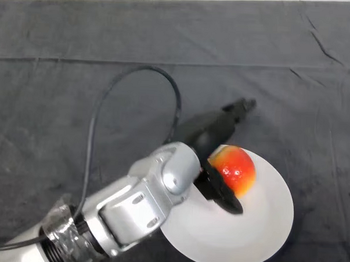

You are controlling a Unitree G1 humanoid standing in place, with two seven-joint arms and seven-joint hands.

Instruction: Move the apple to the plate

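Apple (234, 168): red-yellow, right of frame centre, over the upper-left part of the white plate (258, 227); whether it rests on it cannot be told. Left hand (212, 132): black, thumb and fingers opening beside the apple. Step, by judgement: placing. Next calls for withdrawing without rolling the fruit. Dark cloth (60, 91) surrounds.

Red-yellow apple (234, 168) over the white plate (258, 227), black hand (212, 147) open beside it.
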